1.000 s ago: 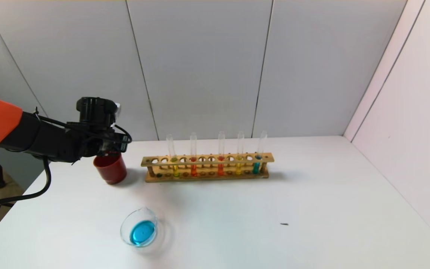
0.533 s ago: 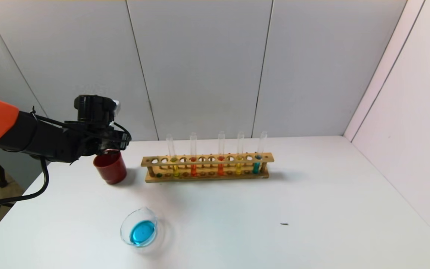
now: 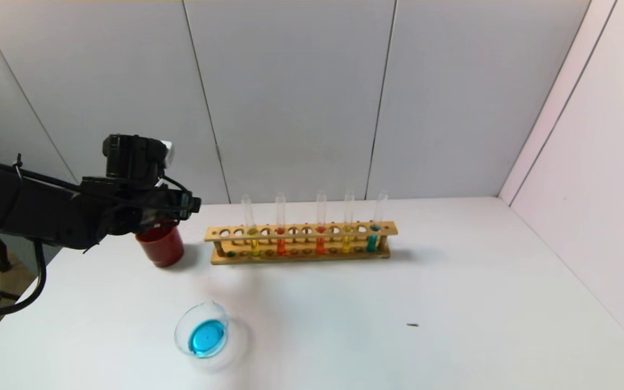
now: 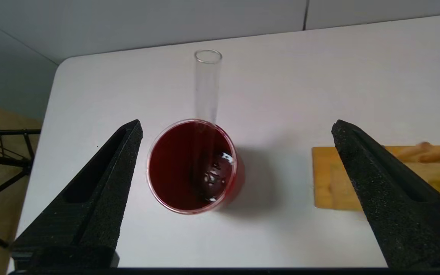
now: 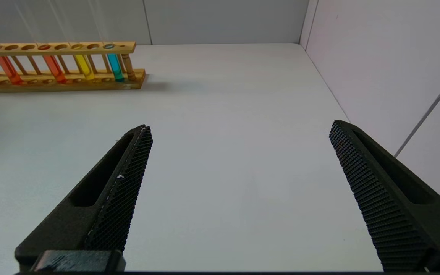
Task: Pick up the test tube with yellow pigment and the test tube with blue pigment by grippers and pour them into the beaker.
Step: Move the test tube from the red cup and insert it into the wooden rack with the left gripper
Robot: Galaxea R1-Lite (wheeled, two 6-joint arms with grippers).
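The beaker [image 3: 202, 337] holds blue liquid on the white table [image 3: 453, 303], grey panels behind; left gripper [image 4: 235, 130] jaws released above red cup [image 4: 193, 168], empty tube [image 4: 206, 84] inside; right gripper [image 5: 239, 130] jaws spread.

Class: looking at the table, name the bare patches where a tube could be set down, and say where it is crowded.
Free: the table right of the rack, and between rack and beaker. Crowded: the back-left corner, where the open left gripper hangs over the red cup beside the rack's end.

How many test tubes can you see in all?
6. Five stand in the wooden rack: yellow, orange, orange-red, golden yellow, teal. One empty tube leans in the red cup. None seems hidden.
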